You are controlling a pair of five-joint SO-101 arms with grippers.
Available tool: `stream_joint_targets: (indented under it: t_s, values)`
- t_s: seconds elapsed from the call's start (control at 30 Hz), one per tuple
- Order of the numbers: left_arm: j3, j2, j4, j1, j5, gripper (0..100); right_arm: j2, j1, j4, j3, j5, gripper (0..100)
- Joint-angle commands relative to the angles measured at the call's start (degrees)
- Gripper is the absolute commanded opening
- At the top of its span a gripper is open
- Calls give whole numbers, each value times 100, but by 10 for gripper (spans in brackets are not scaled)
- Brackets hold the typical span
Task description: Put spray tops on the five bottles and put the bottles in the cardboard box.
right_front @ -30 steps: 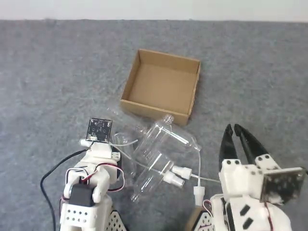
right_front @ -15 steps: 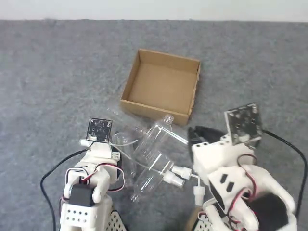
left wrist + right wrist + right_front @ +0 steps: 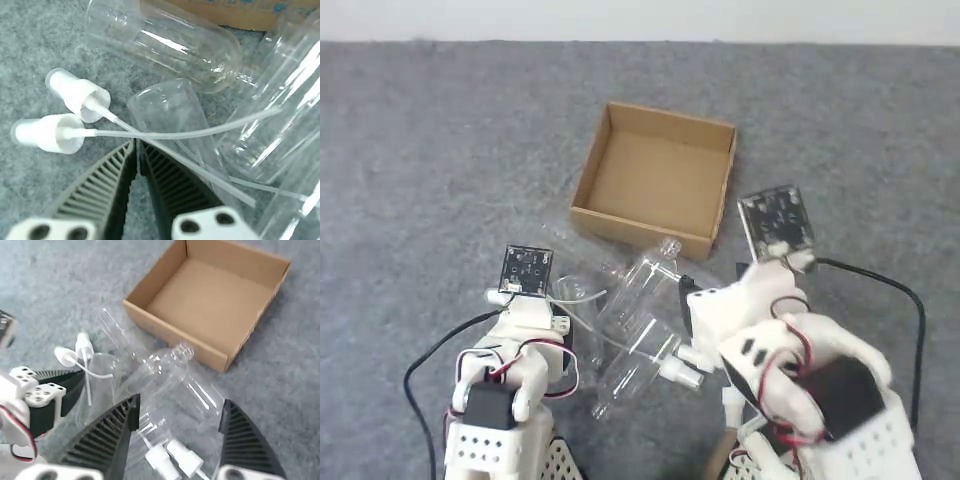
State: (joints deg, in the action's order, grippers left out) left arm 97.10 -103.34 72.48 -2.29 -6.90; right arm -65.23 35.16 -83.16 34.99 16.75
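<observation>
Mid-worktop, the right claw (image 3: 178, 407) hangs released over uncapped bottles (image 3: 165, 372), likely to grab one; the left claw (image 3: 137, 146) sits clenched, empty.

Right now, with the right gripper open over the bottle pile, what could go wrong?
1. The clear bottles lie heaped against each other below the open right gripper; closing on one could roll or shove its neighbours.
2. By the left gripper, two spray tops have their thin tubes crossed and draped over a bottle; lifting one top may drag the other along.
</observation>
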Motion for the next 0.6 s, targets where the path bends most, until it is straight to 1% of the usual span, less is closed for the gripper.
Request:
stream_joint_targets:
  t_s: [0.0, 0.13, 0.33, 0.4, 0.57]
  values:
    - [-57, -97, 0, -18, 26, 12, 655, 48, 48, -316, 97, 228]
    - [-57, -97, 0, -18, 26, 12, 1051, 84, 48, -334, 519, 248]
    - [-57, -97, 0, -18, 26, 12, 1349, 813, 57, -316, 1090, 379]
    - [-57, -97, 0, -18, 26, 12, 1429, 963, 233, -299, 1204, 388]
    - [-57, -97, 0, -18, 26, 12, 1745, 1007, 778, -299, 1442, 388]
